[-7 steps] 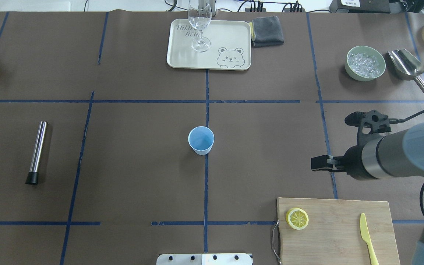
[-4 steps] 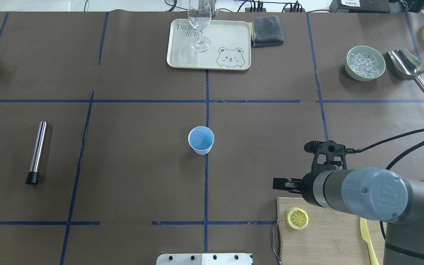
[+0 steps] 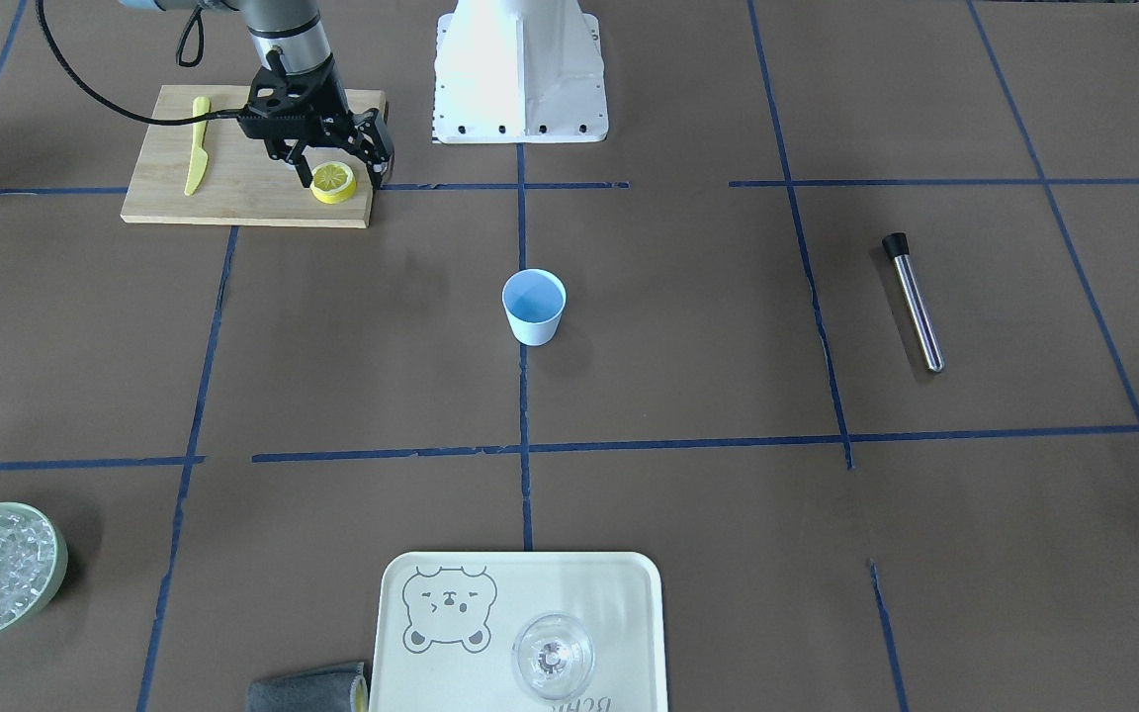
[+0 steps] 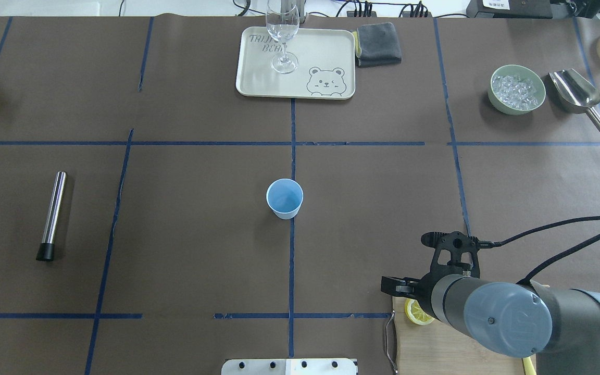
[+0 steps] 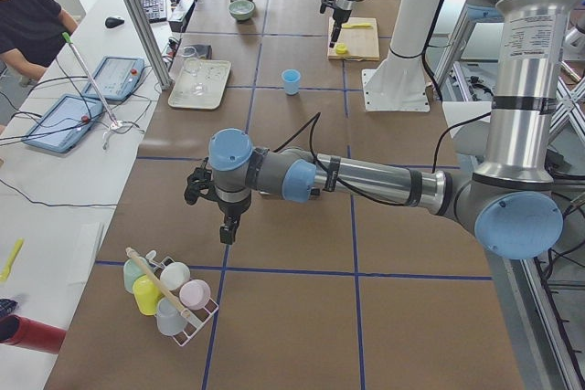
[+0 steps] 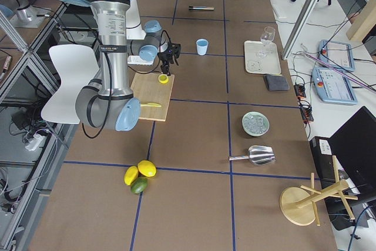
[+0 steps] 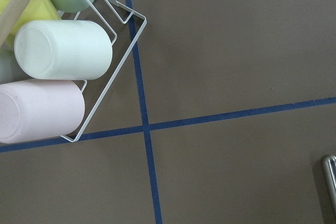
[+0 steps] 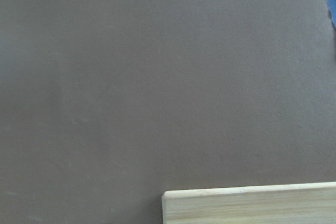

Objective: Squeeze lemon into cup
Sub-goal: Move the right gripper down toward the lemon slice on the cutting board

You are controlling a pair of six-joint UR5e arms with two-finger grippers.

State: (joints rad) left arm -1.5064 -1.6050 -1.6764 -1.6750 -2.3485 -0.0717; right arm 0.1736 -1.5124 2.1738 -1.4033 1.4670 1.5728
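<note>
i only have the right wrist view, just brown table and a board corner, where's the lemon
Observer: The lemon lies flat on the board, near one corner, right below the right gripper.
Operator: jaws open?
Observer: Yes. The front view shows them spread wide, one on each side of the lemon, with no grip on it yet.
Operator: and the cup
Observer: The cup stands upright in the middle of the table, well apart from the board.
</note>
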